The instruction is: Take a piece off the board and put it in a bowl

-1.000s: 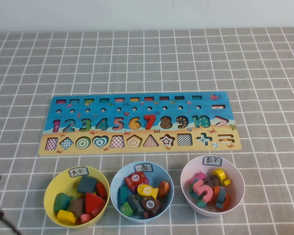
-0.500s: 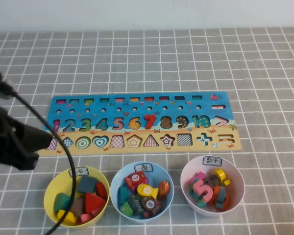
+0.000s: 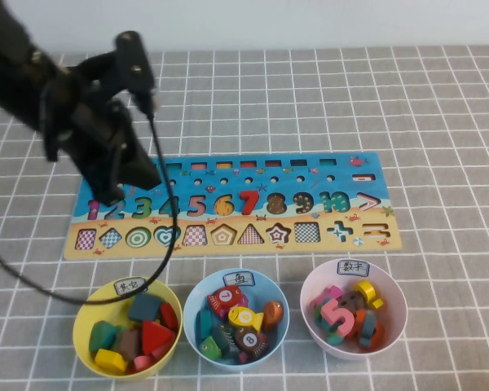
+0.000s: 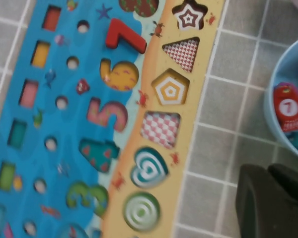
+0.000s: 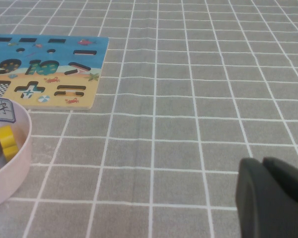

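**Mia:** What is the biggest thing there?

**Tom:** The grey checked cloth on the table (image 3: 440, 122). On it lies the long flat puzzle board (image 3: 375, 167), blue on top and sandy below, with holes shaped like numbers and shapes.

**Mia:** And the big black thing?

**Tom:** That is the left arm. The left gripper (image 3: 138, 175) hangs over the left end of the board, above the first numbers. Its jaws are pressed together and hold nothing.

**Mia:** Where is the other one?

**Tom:** The right gripper (image 5: 270, 198) sits low over bare cloth, off to the side of the board's right end. Its two black fingers look closed, with nothing in them.

**Mia:** What about the bowls?

**Tom:** Three stand in a row on the near side of the board. The round yellow plastic bowl (image 3: 85, 314) is on the left, the round light blue plastic bowl (image 3: 197, 297) in the middle, and the round pale pink plastic bowl (image 3: 391, 293) with a white label is on the right. All have wooden pieces inside.

**Mia:** And the little one?

**Tom:** The small flat bright red wooden 7 (image 3: 248, 201) lies in its place on the board, between the 6 and the 8.
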You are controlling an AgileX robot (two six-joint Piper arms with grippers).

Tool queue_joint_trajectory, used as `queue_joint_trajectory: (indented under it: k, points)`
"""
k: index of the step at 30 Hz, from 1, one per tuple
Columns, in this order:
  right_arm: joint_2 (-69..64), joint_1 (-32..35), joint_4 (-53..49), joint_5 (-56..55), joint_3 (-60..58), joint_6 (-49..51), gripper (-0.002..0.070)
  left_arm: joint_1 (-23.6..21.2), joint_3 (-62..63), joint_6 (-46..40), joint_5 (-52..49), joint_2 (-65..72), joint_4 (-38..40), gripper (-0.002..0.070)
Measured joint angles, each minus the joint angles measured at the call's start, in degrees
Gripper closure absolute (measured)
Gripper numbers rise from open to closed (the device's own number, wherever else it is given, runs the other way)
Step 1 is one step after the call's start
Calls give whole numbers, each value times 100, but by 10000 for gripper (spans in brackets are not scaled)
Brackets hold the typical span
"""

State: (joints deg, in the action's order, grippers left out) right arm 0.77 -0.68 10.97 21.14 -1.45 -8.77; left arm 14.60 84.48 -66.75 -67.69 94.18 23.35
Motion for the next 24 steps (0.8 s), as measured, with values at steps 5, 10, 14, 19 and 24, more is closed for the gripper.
queue_joint_trajectory:
  k: [5, 10, 14, 19, 24]
  points:
    - [0, 0, 0, 0, 0, 0, 694, 334, 1212, -251, -182, 1148, -330, 677]
    - [0, 0, 0, 0, 0, 0, 694, 601, 2140, -467, -204, 1961, -509, 678]
    - [0, 0, 0, 0, 0, 0, 694, 855, 2619, -646, -214, 2463, -531, 678]
    - [0, 0, 0, 0, 0, 0, 694, 1179, 2853, -864, -214, 2865, -531, 678]
    - [0, 0, 0, 0, 0, 0, 694, 1296, 2862, -979, -225, 3160, -554, 678]
